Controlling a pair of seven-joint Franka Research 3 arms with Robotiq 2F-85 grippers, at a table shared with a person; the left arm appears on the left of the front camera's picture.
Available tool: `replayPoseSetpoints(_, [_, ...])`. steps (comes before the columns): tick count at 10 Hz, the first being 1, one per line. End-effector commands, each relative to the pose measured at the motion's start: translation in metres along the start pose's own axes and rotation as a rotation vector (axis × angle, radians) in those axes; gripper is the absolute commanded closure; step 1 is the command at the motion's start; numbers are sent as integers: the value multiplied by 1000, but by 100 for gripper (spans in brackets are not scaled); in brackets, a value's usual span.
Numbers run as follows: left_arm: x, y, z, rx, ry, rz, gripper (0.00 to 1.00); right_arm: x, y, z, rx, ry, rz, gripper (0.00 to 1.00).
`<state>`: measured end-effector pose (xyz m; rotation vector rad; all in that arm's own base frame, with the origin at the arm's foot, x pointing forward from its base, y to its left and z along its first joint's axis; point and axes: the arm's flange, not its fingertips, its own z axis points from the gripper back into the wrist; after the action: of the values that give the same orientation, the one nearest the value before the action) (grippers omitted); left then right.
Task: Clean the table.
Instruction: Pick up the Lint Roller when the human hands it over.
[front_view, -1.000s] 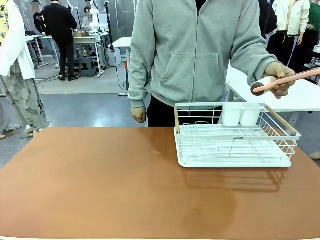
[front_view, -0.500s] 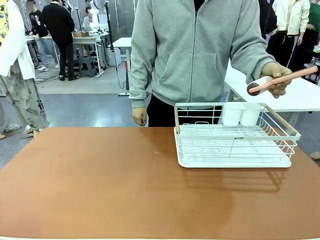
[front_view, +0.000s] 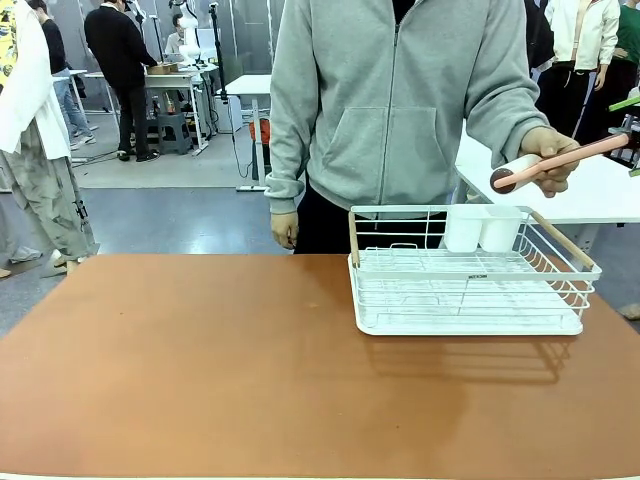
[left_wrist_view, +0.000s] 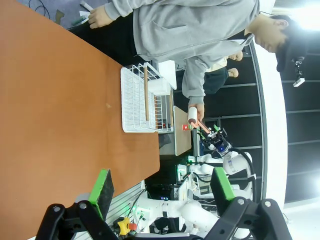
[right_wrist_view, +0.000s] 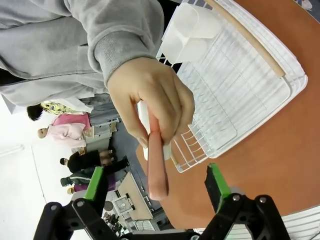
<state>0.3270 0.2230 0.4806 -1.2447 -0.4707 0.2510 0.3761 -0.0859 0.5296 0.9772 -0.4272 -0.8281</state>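
Observation:
The reddish-brown table (front_view: 200, 370) stretches across the front view. A person in a grey hoodie stands at its far side, and their hand (front_view: 552, 150) holds out a lint roller (front_view: 560, 158) with a pink handle toward the picture's right edge. My right gripper (front_view: 632, 137) peeks in there, open. In the right wrist view the handle (right_wrist_view: 156, 160) points between the open right gripper's (right_wrist_view: 156, 182) green pads, apart from both. The left gripper (left_wrist_view: 162, 187) hangs open above the table's (left_wrist_view: 60, 100) near edge, with nothing in it.
A white dish rack (front_view: 470, 315) with two white cups (front_view: 483, 228) stands on the table's right half. A smaller white table (front_view: 610, 195) stands behind it. Other people stand in the background at left and right.
The person's hand has drifted a little left with the roller. My right gripper's green pads have come into the front view at the right edge, around the handle's end.

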Motion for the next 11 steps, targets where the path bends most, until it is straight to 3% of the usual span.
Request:
replayPoseSetpoints(1, [-1, -1, 2, -4, -4, -4, 0, -8, 5, -16, 21, -34, -40, 0])
replayPoseSetpoints(11, [-1, -1, 2, -4, -4, -4, 0, -7, 3, -46, -6, -6, -29, 0])
